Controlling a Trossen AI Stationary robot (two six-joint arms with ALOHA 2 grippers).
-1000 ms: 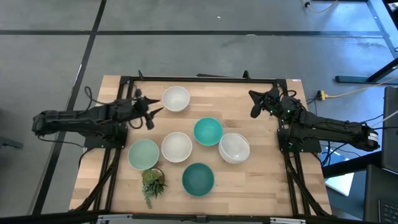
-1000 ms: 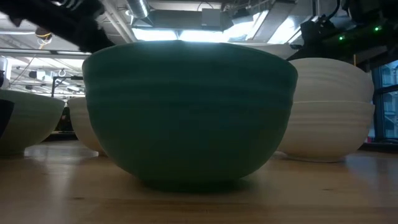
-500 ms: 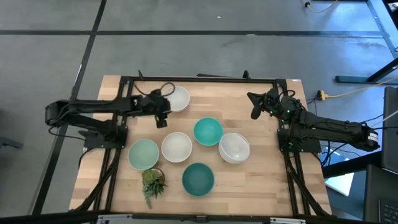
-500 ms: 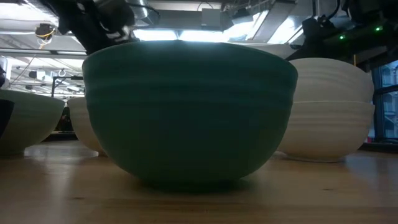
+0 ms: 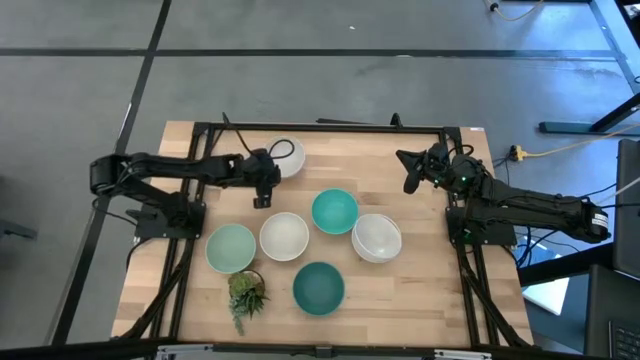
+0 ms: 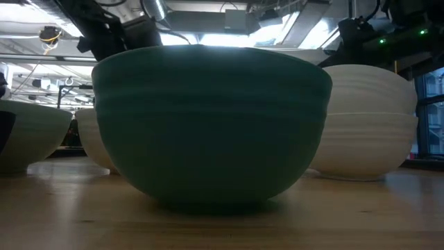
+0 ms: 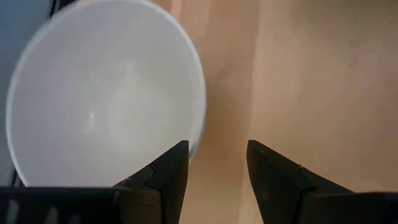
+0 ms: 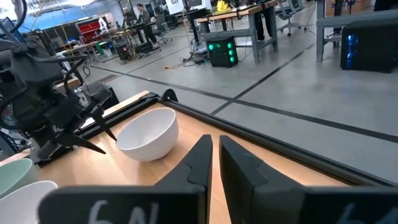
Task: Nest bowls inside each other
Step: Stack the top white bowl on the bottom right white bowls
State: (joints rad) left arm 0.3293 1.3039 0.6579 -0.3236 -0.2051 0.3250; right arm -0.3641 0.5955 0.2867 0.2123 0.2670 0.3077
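meanwhile the left gripper (image 5: 262,190) is hovering just beside the lone white bowl (image 5: 287,157) at the far edge of the table (image 5: 420,290), its fingers (image 7: 168,174) standing apart with nothing between them. the right gripper (image 5: 408,176) is waiting at the far right, fingers closed and empty. the other bowls are sitting nearer the middle: mint bowl (image 5: 231,247), another white bowl (image 5: 284,236), teal bowl (image 5: 334,211), darker teal bowl (image 5: 319,287) and a white stack (image 5: 377,237).

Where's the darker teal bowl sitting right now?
In the high view the darker teal bowl sits at the table's near edge, right of the potted plant and below the white bowl.
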